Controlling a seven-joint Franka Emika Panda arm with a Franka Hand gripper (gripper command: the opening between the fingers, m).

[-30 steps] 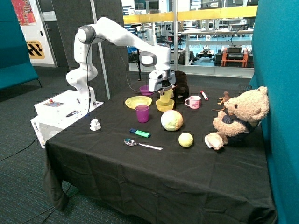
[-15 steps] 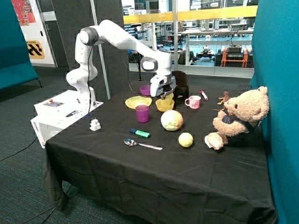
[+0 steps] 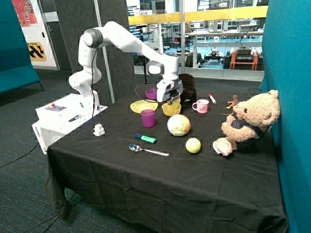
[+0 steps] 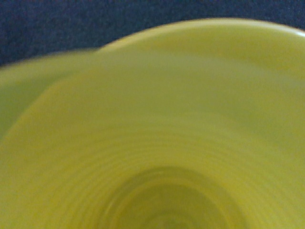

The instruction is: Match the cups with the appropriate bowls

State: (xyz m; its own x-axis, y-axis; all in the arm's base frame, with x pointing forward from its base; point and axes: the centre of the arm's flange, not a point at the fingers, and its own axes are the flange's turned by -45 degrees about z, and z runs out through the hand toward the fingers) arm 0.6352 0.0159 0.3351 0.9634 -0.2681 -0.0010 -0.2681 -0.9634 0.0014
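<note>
Even indoor brightness, soft shadows; wrist view blurred, flooded with yellow.

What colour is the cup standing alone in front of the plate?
Purple: the cup is a translucent purple tumbler, clearest in the outside view.

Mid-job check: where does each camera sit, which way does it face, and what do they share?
Outside view: stands off the table's front corner, facing the arm, whose tool is at the yellow bowl.
Wrist view: on the wrist, looking into the yellow cup; no robot parts visible.
Shared: yellow bowl and black tablecloth.
</note>
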